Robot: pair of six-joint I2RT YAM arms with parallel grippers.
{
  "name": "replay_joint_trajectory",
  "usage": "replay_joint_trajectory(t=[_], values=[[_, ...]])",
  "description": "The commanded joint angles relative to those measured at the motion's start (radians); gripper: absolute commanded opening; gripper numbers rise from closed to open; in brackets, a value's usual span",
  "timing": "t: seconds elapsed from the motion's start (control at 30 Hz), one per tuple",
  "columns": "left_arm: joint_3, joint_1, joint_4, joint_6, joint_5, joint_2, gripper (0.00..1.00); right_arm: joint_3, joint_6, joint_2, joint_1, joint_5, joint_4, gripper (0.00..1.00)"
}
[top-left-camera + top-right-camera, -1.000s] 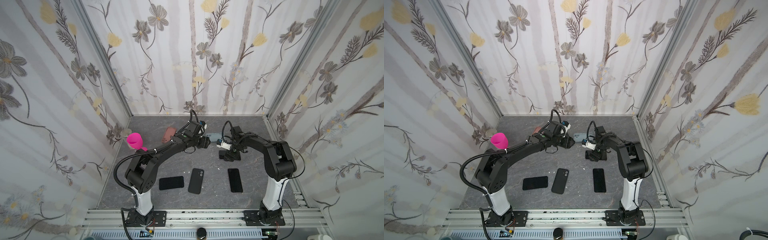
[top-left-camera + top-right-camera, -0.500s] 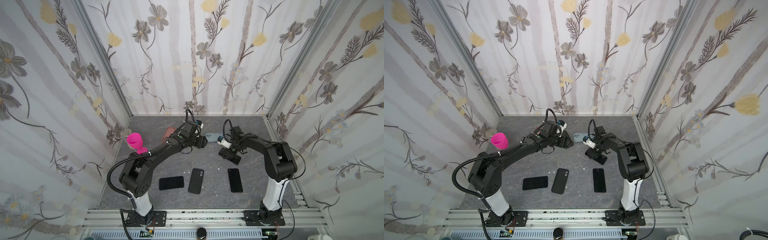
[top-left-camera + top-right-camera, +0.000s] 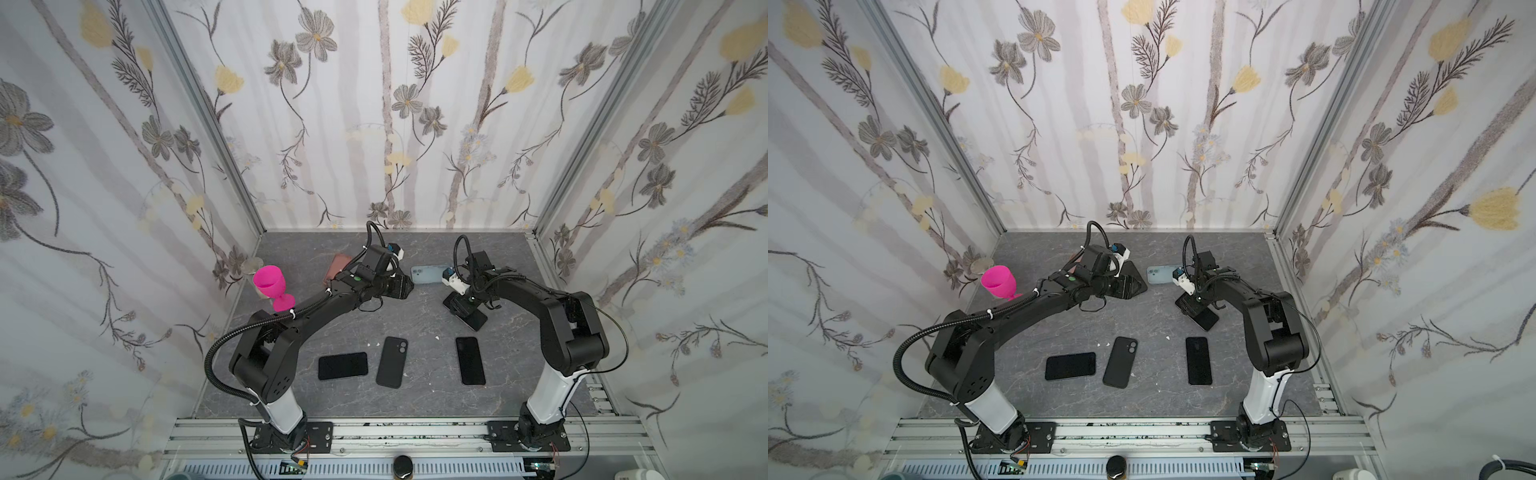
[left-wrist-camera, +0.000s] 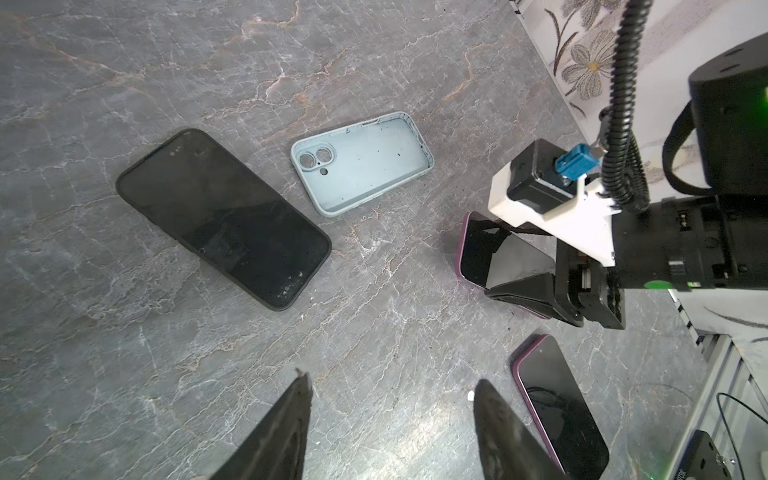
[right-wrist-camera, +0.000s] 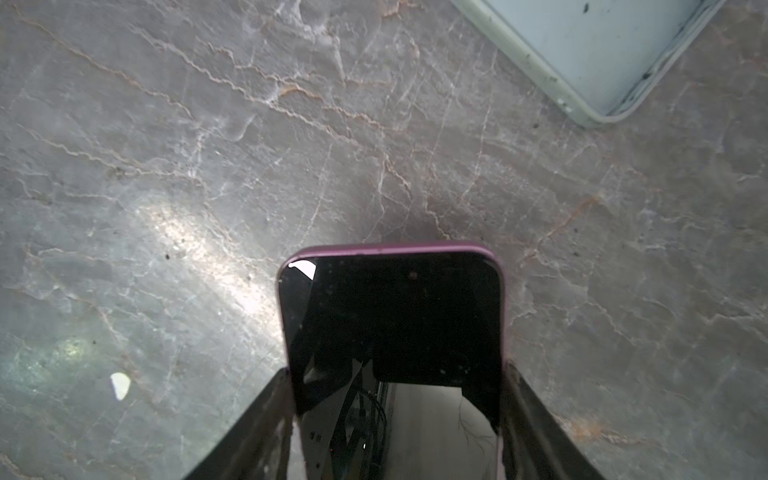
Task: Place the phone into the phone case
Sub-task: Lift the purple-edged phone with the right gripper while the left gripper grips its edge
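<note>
An empty light blue phone case [image 3: 428,274] [image 3: 1160,274] [image 4: 361,162] lies open side up at the back middle of the grey table; one corner of this case [image 5: 602,54] shows in the right wrist view. My right gripper [image 3: 457,305] [image 3: 1190,305] [image 5: 395,415] is shut on a purple-edged phone [image 5: 390,316] [image 4: 498,257] [image 3: 476,319], screen up, a short way in front of the case. Left of the case, my left gripper [image 4: 390,415] [image 3: 401,286] stands open over bare table with nothing between its fingers.
A black cased phone [image 4: 224,220] lies beside the blue case. Three dark phones lie near the front: [image 3: 343,365], [image 3: 391,361], [image 3: 470,360]. A pink goblet [image 3: 270,282] and a brownish case [image 3: 338,266] stand at the back left. Walls close in three sides.
The right gripper has closed on the purple-edged phone and turned it to lie diagonally. The left arm's elbow has swung a little to the left; its gripper stays open.
</note>
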Motion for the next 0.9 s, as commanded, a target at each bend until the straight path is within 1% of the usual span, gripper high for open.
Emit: replay_joint_trajectory(t=[0.0,0.2,0.4,0.53,0.63,0.7,0.77,0.87], values=[[-0.003,-0.001,0.042,-0.035,0.026,-0.01,0.62,-0.007,0.011,-0.034,0.0,-0.001,0.018,0.36],[0.025,-0.003,0.037,-0.057,0.075,0.0,0.62,-0.009,0.021,-0.102,0.005,-0.024,0.018,0.35],[0.041,-0.008,0.053,-0.096,0.162,0.022,0.62,0.007,0.029,-0.196,0.019,-0.058,0.017,0.35],[0.041,-0.013,0.099,-0.146,0.241,0.034,0.62,0.01,0.007,-0.279,0.057,-0.083,0.029,0.35],[0.041,-0.016,0.139,-0.176,0.294,0.033,0.62,0.011,-0.012,-0.315,0.089,-0.098,0.039,0.35],[0.041,-0.018,0.168,-0.182,0.329,0.03,0.62,0.014,-0.018,-0.328,0.105,-0.108,0.042,0.35],[0.03,-0.018,0.191,-0.189,0.342,0.027,0.62,0.016,-0.019,-0.333,0.119,-0.114,0.042,0.35],[0.012,-0.018,0.216,-0.207,0.377,0.032,0.61,0.01,-0.053,-0.34,0.151,-0.12,0.04,0.35]])
